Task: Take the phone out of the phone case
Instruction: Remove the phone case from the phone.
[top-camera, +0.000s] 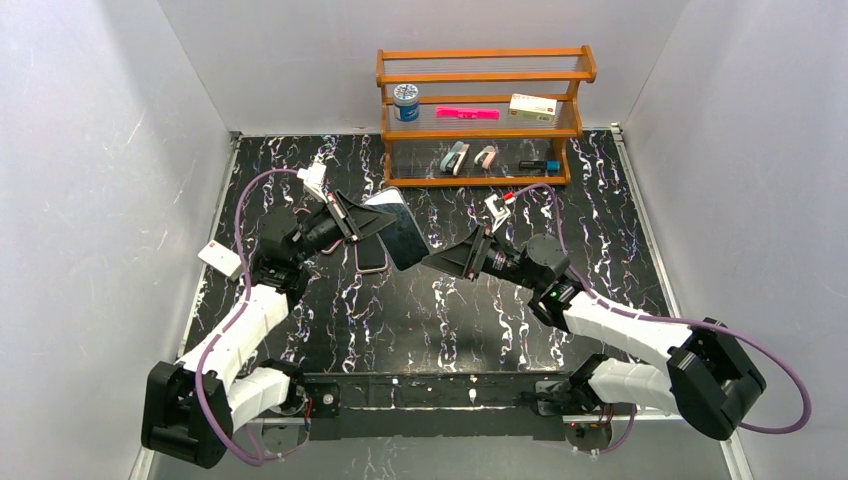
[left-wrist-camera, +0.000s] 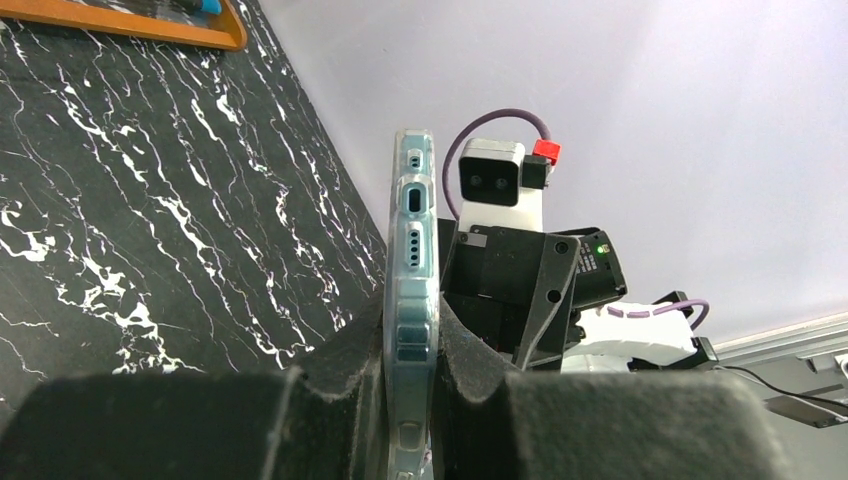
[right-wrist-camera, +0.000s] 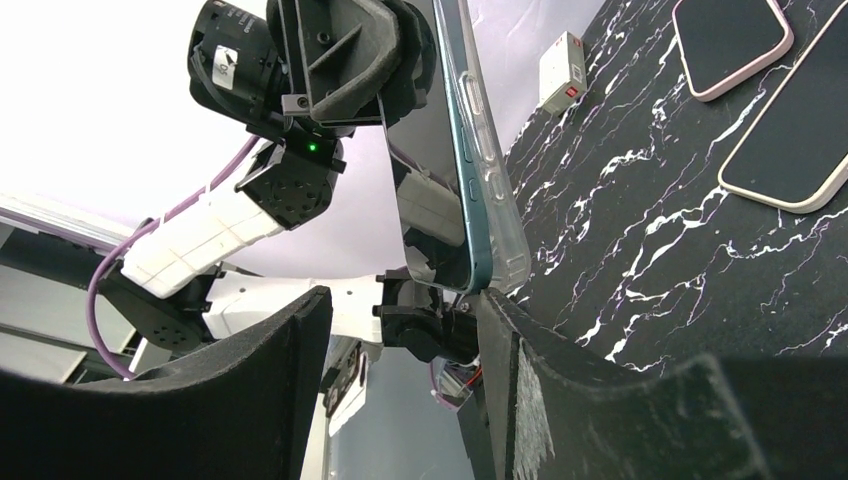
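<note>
A teal phone in a clear case (top-camera: 400, 226) is held up above the table's middle. My left gripper (top-camera: 350, 218) is shut on its left end; in the left wrist view the cased phone (left-wrist-camera: 413, 260) stands edge-on between the two black pads. My right gripper (top-camera: 436, 260) is open just right of the phone's lower corner. In the right wrist view the phone (right-wrist-camera: 455, 150) hangs above the open jaws, its clear case corner (right-wrist-camera: 508, 262) touching the right finger (right-wrist-camera: 520, 350). The left finger (right-wrist-camera: 250, 370) stands apart.
Two other phones lie face up on the black marble table, a pink-cased one (right-wrist-camera: 730, 45) and a cream-cased one (right-wrist-camera: 795, 130). A wooden rack (top-camera: 480, 110) with small items stands at the back. A white box (top-camera: 220, 258) lies at the left.
</note>
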